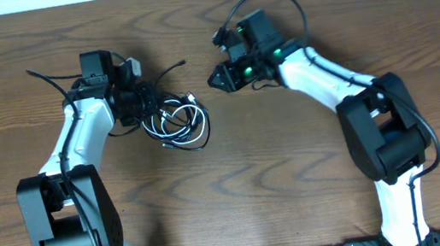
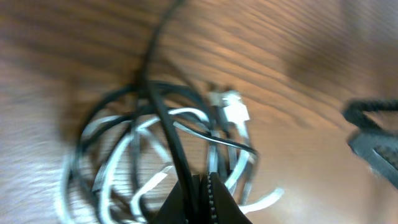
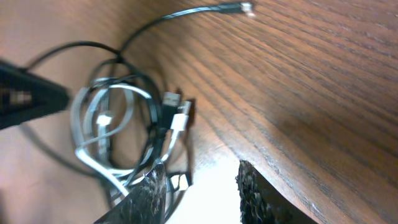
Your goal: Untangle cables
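Pressed-together fingers of the left gripper (image 2: pixel 200 186) sat closest, at the bottom edge of the left wrist view, pinching the black cable (image 2: pixel 163 112). That cord lay in loose loops tangled with the white cable (image 2: pixel 231 111), a small heap left of centre in the overhead view on the wooden table (image 1: pixel 297 181). From the lower left the left arm (image 1: pixel 83 133) reached up over the heap. Just right of it, the right gripper (image 3: pixel 200 167) hovered low, its jaws partly apart and empty.
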`<state>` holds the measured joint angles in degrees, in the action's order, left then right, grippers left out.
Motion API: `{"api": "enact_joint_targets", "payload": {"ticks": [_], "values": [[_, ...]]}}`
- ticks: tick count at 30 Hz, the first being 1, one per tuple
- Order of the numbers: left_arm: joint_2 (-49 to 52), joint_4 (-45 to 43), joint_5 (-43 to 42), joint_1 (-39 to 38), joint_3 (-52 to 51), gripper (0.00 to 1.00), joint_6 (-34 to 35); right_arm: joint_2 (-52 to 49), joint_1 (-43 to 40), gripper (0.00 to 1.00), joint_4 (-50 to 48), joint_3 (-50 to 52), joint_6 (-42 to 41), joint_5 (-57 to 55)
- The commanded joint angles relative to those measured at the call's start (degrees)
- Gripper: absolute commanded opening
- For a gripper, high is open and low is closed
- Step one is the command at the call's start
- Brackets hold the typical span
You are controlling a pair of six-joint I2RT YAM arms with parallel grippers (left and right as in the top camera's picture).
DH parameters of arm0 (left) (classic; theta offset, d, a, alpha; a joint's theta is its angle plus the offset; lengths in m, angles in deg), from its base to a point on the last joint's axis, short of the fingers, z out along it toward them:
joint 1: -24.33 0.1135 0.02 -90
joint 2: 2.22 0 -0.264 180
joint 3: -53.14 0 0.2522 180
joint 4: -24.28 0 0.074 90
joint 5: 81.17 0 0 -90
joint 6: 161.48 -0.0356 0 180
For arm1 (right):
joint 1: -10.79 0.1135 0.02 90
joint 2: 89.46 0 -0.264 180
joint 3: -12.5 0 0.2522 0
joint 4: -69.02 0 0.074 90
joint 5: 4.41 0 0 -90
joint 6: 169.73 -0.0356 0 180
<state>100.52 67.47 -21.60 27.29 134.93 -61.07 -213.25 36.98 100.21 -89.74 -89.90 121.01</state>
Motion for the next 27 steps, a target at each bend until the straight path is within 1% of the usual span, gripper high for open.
{"api": "enact_joint_targets", "payload": {"ticks": [1,2,5,8,10,11,12,15,17,23,27], "values": [[-0.6,-0.4,-18.1,0.5,-0.2,0.08,-12.0,-0.1,-1.1,0.34,0.1,-0.2,4.9,18.1],[-0.8,-0.4,-21.4,0.7,-0.2,0.07,-13.3,-0.1,-1.5,0.34,0.1,-0.2,6.0,20.8],[-0.9,-0.7,-26.9,2.1,-0.2,0.07,-13.8,-0.1,-2.0,0.36,0.1,-0.2,9.1,25.6],[-0.9,-1.2,-32.3,4.5,-0.2,0.08,-13.9,-0.1,-2.1,0.41,0.0,-0.2,10.1,26.2],[-0.9,-1.0,-36.1,6.6,-0.2,0.08,-15.1,-0.1,-2.1,0.43,-0.1,-0.2,10.1,26.0],[-0.9,-0.9,-36.5,7.3,-0.2,0.07,-15.1,-0.1,-2.0,0.43,-0.1,-0.2,10.1,25.2],[-0.9,-0.3,-36.4,8.2,-0.2,0.07,-15.4,-0.1,-1.8,0.43,0.0,-0.2,10.0,24.3],[-0.9,2.4,-36.4,10.2,-0.2,0.07,-19.4,-0.1,-1.0,0.43,0.2,-0.2,10.0,21.0],[-0.9,3.6,-36.4,10.9,-0.2,0.07,-21.1,-0.1,-0.3,0.46,0.0,-0.2,10.1,19.9],[-0.9,3.8,-36.6,10.9,-0.2,0.08,-21.3,-0.1,3.3,0.47,-0.7,-0.2,9.8,9.1],[-0.9,4.2,-40.8,9.6,-0.2,0.08,-24.0,-0.1,6.0,0.47,-2.6,-0.2,7.8,-3.8]]}}
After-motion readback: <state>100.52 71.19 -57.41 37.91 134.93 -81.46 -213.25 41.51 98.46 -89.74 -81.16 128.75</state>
